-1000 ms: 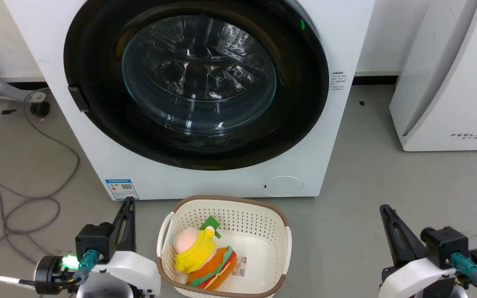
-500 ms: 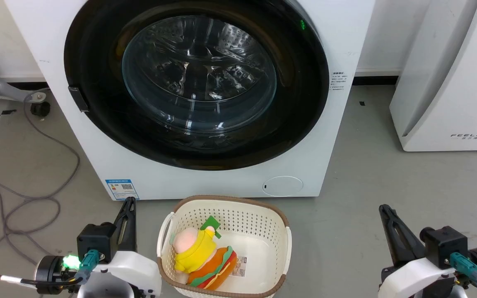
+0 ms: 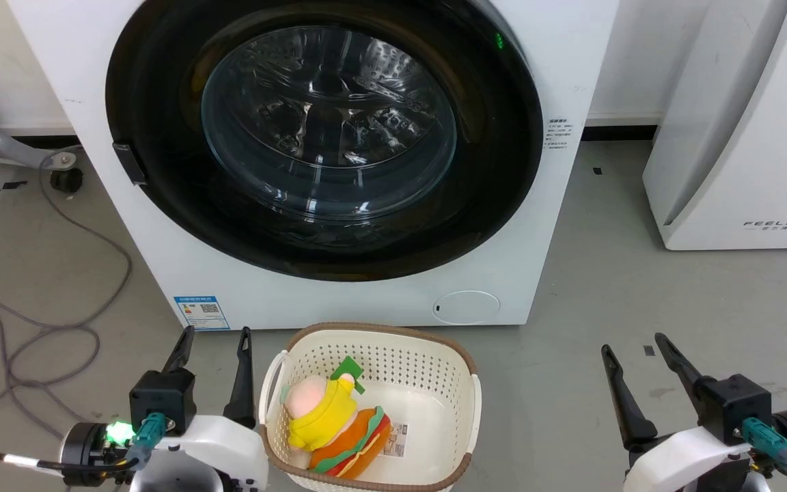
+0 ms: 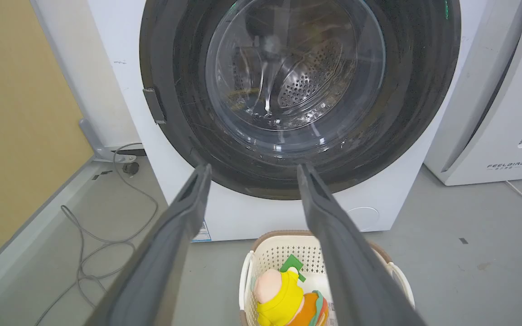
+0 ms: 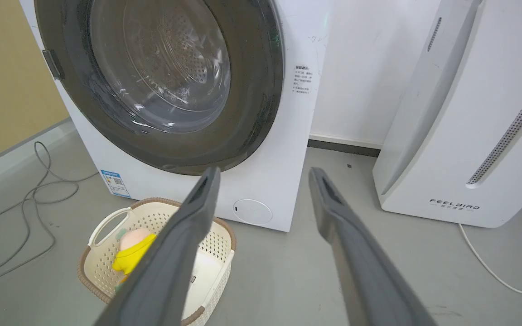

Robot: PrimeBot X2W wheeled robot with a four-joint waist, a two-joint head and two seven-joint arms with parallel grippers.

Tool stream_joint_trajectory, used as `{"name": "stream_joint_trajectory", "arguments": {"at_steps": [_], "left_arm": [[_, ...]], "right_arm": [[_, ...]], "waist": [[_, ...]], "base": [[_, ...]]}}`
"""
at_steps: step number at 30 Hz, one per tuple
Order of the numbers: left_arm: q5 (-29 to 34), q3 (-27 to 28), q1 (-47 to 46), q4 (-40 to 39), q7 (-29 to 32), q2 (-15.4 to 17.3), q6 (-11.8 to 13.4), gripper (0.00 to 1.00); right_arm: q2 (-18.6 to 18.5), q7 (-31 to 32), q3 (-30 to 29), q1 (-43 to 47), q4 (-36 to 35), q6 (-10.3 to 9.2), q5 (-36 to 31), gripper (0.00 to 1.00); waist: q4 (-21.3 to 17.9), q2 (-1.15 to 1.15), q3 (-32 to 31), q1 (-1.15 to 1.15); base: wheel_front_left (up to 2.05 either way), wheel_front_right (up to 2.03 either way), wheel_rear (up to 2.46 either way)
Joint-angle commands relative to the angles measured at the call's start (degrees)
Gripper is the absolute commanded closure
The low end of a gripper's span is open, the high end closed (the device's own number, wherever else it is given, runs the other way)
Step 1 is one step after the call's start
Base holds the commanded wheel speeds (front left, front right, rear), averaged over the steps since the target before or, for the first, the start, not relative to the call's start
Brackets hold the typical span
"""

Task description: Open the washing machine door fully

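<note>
Down at the bottom edge of the head view, both tools have just gone from pressed together to spread; left tool [image 3: 216, 333] now has its two dark fingers apart just beside the basket [image 3: 369, 329], right tool [image 3: 632, 344] is spread over bare floor [image 3: 591, 273]; neither pinches anything. I read that as getting ready to reach, nothing more; both are well apart from the target and the task is not yet started.

Washing machine door [image 3: 328, 123] sits shut, flush in the front of the washing machine [image 3: 339, 301], straight ahead and above the basket; big round glossy black ring, bulging clear glass bowl in the middle, perforated steel visible through it; small dark tab [image 3: 128, 162] on its left rim, probably the place to pull, can't confirm. Machine body is smooth white, boxy, with a blue label low on the left.

Basket is cream perforated plastic with a brown rim, soft plush toy [image 3: 328, 417] inside; grey cables [image 3: 59, 273] loop on the matte grey floor; smooth white appliance [image 3: 742, 137] to the right.
</note>
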Motion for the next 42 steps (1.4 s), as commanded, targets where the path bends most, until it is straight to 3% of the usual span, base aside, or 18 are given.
{"name": "stream_joint_trajectory", "arguments": {"at_steps": [1, 6, 7, 8, 9, 24, 36, 42], "left_arm": [[-0.5, -0.3, -0.1, 0.4, -0.6, 0.0, -0.1, 0.00], [-0.9, -0.7, -0.1, 1.0, -1.2, 0.0, -0.1, 0.00], [-1.0, -0.8, -0.2, 1.1, -1.3, 0.0, -0.1, 0.00], [-1.1, -0.9, -0.2, 1.2, -1.4, 0.0, -0.1, 0.00], [-1.2, -1.0, -0.2, 1.3, -1.6, 0.0, -0.1, 0.00], [-2.4, -2.0, -0.3, 2.7, -3.4, 0.0, 0.1, 0.00], [-3.3, -2.6, -0.5, 3.4, -4.8, 0.0, 0.3, 0.00], [-4.0, -2.9, -0.6, 3.7, -5.5, 0.0, 0.4, 0.00]], "right_arm": [[0.0, -0.5, -0.1, 0.3, 0.2, 0.00, 0.2, 0.00], [0.0, -1.1, -0.2, 0.5, 0.4, 0.00, 0.5, 0.00], [0.0, -1.2, -0.2, 0.5, 0.4, 0.00, 0.6, 0.52], [0.0, -1.3, -0.2, 0.6, 0.5, 0.00, 0.6, 0.91], [0.0, -1.4, -0.3, 0.6, 0.5, 0.00, 0.7, 1.00], [0.0, -3.0, 0.0, 1.0, 0.8, 0.01, 4.4, 1.00], [0.0, -4.8, -0.4, 0.1, 1.3, 0.01, 19.2, 1.00], [0.0, -5.5, -0.4, -1.7, 2.1, 0.01, 30.1, 1.00]], "waist": [[0.0, 0.00, 0.0, 0.00], [-0.1, 0.00, 0.0, 0.00], [-0.1, 0.00, 0.0, 0.00], [-0.1, 0.00, 0.0, 0.00], [-0.1, 0.00, 0.0, 0.00], [-0.4, 0.00, 0.0, 0.00], [-0.2, 0.00, -0.1, 0.00], [0.1, 0.00, 0.0, 0.00]], "base": [[0.00, 0.00, 0.00], [0.00, 0.00, 0.00], [0.00, 0.00, 0.00], [0.00, 0.00, 0.00], [0.00, 0.00, 0.00], [0.00, 0.00, 0.00], [0.00, 0.00, 0.00], [0.00, 0.00, 0.00]]}}
